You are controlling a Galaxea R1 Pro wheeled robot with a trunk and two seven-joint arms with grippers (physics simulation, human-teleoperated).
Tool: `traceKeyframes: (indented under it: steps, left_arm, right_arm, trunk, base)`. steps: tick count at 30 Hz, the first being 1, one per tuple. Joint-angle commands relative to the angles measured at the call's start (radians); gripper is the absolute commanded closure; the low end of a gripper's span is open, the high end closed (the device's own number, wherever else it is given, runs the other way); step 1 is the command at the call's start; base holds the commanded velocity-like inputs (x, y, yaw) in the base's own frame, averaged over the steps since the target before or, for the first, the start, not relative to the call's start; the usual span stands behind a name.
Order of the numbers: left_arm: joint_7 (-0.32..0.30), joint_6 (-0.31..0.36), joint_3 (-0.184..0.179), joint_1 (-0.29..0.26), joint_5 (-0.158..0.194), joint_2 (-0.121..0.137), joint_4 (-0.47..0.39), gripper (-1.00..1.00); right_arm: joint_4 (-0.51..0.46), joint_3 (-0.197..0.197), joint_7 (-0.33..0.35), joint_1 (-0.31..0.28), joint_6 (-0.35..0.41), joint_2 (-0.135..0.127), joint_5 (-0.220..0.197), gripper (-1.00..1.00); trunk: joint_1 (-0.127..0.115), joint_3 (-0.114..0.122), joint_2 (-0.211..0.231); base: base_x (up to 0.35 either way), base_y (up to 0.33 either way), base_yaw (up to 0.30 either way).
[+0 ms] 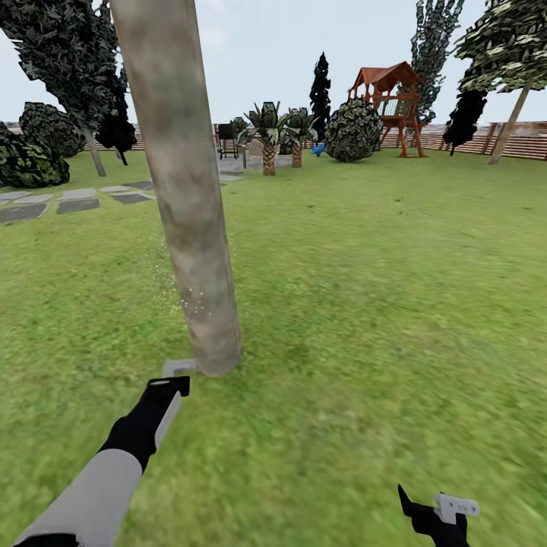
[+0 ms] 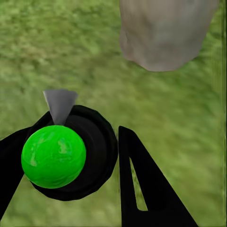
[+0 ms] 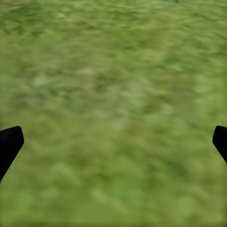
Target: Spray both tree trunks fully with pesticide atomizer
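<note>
Head view, left arm: your left gripper (image 1: 173,385) reaches low toward the foot of the tree trunk (image 1: 182,182), with the pale trigger head of the pesticide atomizer (image 1: 179,368) showing just past its tip, almost touching the bark.
Head view, spray: faint white specks sit on the lower trunk and in the air just beside it, so I judge you are spraying; the upper trunk looks unmarked from here.
Head view, right arm: your right gripper (image 1: 437,513) hangs over the lawn (image 1: 380,304) near the picture's bottom edge, well apart from the trunk.
Head view, risk: the nozzle is so near the bark that a small push may knock it against the trunk and twist the bottle in your grip.
Left wrist view, grip: the fingers (image 2: 142,184) are pinching the atomizer (image 2: 61,151), seen end-on as a black body with a green round face and a grey tip pointing toward the trunk base (image 2: 165,33).
Left wrist view, risk: the bottle sits off to one side between the fingers; I judge it could slip or swing off aim, wasting spray on grass.
Right wrist view, tool: both fingertips (image 3: 9,142) stand spread wide with nothing between them, over bare grass (image 3: 113,94).
Right wrist view, risk: little here, unless the base rolls and drags this arm low.
Coverage risk: staying low may leave the trunk's height and far side uncoated.
</note>
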Motion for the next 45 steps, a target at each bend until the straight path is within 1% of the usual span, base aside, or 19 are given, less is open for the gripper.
traceKeyframes:
  steps: [1, 3, 6, 9, 11, 14, 15, 19, 21, 24, 26, 28, 31, 35, 39, 41, 42, 44, 45]
  left_arm:
    - [-0.002, 0.005, 0.0, -0.006, -0.002, -0.008, -0.002, 1.0]
    - [-0.003, 0.042, -0.012, -0.013, -0.006, -0.037, -0.005, 1.0]
    - [-0.001, 0.092, -0.073, -0.036, -0.006, -0.063, -0.01, 1.0]
    - [-0.004, 0.11, -0.079, -0.062, -0.004, -0.048, -0.01, 1.0]
    - [-0.006, 0.122, -0.079, -0.066, -0.001, 0.006, -0.01, 1.0]
    - [-0.008, 0.126, -0.081, -0.066, 0.002, 0.021, -0.013, 1.0]
    - [-0.008, 0.144, -0.083, -0.072, 0.004, 0.011, -0.02, 1.0]
    - [-0.008, 0.217, -0.087, -0.118, -0.001, -0.059, -0.063, 1.0]
    - [-0.008, 0.237, -0.088, -0.136, -0.003, -0.069, -0.07, 1.0]
    - [-0.008, 0.249, -0.082, -0.141, -0.009, -0.044, -0.07, 1.0]
    - [-0.01, 0.251, -0.079, -0.142, -0.002, 0.023, -0.07, 1.0]
    - [-0.011, 0.258, -0.082, -0.139, 0.0, 0.062, -0.071, 1.0]
    - [-0.01, 0.259, -0.087, -0.131, 0.0, 0.047, -0.094, 1.0]
    - [-0.01, 0.269, -0.089, -0.133, -0.005, -0.029, -0.11, 1.0]
    - [-0.011, 0.275, -0.088, -0.141, -0.01, -0.011, -0.118, 1.0]
    - [-0.012, 0.312, -0.082, -0.143, -0.001, 0.058, -0.152, 1.0]
    - [-0.012, 0.32, -0.081, -0.144, 0.002, 0.076, -0.163, 1.0]
    - [-0.013, 0.329, -0.083, -0.144, 0.005, 0.084, -0.181, 1.0]
    - [-0.013, 0.346, -0.086, -0.144, 0.005, 0.07, -0.206, 1.0]
  right_arm:
    - [0.0, 0.0, 0.0, 0.0, 0.0, 0.0, 0.0, -1.0]
    - [0.0, 0.0, 0.0, 0.0, 0.0, 0.0, 0.0, -1.0]
    - [0.0, 0.0, 0.0, 0.0, 0.0, 0.0, 0.0, -1.0]
    - [0.0, 0.0, 0.0, 0.0, 0.0, -0.001, 0.0, -1.0]
    - [0.0, 0.0, 0.0, 0.0, 0.0, -0.001, 0.0, -1.0]
    - [0.0, 0.0, 0.0, 0.0, 0.0, -0.001, 0.0, -1.0]
    - [0.0, 0.0, 0.0, 0.0, 0.0, -0.002, 0.0, -1.0]
    - [0.0, 0.0, 0.0, 0.0, 0.0, -0.002, 0.0, -1.0]
    - [0.0, 0.0, 0.0, 0.0, 0.0, -0.002, 0.0, -1.0]
    - [0.0, 0.0, 0.0, 0.0, 0.0, -0.002, 0.0, -1.0]
    - [0.0, 0.0, 0.0, 0.0, 0.0, -0.002, 0.0, -1.0]
    - [0.0, 0.0, -0.001, 0.0, 0.0, -0.002, 0.0, -1.0]
    - [-0.001, 0.0, -0.001, 0.0, 0.0, -0.002, 0.0, -1.0]
    - [-0.001, 0.0, 0.0, 0.0, 0.0, -0.003, 0.0, -1.0]
    - [-0.001, 0.0, 0.0, 0.0, 0.0, -0.003, 0.0, -1.0]
    - [0.0, 0.0, -0.001, 0.0, 0.0, -0.003, 0.0, -1.0]
    - [0.0, 0.0, -0.001, 0.0, 0.0, -0.003, 0.0, -1.0]
    - [0.0, 0.0, -0.001, 0.0, 0.0, -0.003, 0.0, -1.0]
    - [0.0, 0.0, 0.0, 0.0, 0.0, -0.003, 0.0, -1.0]
  trunk:
    - [0.0, 0.0, 0.0]
    - [0.0, 0.0, 0.0]
    - [0.0, 0.0, 0.0]
    - [0.0, 0.0, 0.0]
    - [0.0, 0.0, 0.0]
    - [0.0, 0.0, 0.0]
    - [0.0, 0.0, 0.0]
    - [0.0, 0.0, 0.0]
    - [0.0, 0.0, 0.0]
    - [0.0, 0.0, 0.0]
    - [0.0, 0.0, 0.0]
    - [0.0, 0.0, 0.0]
    - [0.0, 0.0, 0.0]
    - [0.0, 0.0, 0.0]
    - [0.0, 0.0, 0.0]
    - [0.0, 0.0, 0.0]
    - [0.0, 0.0, 0.0]
    - [0.0, 0.0, 0.0]
    - [0.0, 0.0, 0.0]
  base:
    - [0.0, 0.0, 0.0]
    - [0.0, 0.0, 0.0]
    - [0.0, 0.0, 0.0]
    - [0.0, 0.0, 0.0]
    - [0.0, 0.0, 0.0]
    - [0.0, 0.0, 0.0]
    - [0.0, 0.0, 0.0]
    - [0.0, 0.0, 0.0]
    - [0.0, 0.0, 0.0]
    - [0.0, 0.0, 0.0]
    - [0.0, 0.0, 0.0]
    - [0.0, 0.0, 0.0]
    - [0.049, 0.0, 0.0]
    - [0.231, 0.0, 0.0]
    - [0.019, 0.0, 0.0]
    - [0.001, 0.0, 0.0]
    - [0.0, 0.0, 0.0]
    - [0.0, 0.0, 0.0]
    - [0.0, 0.0, 0.0]
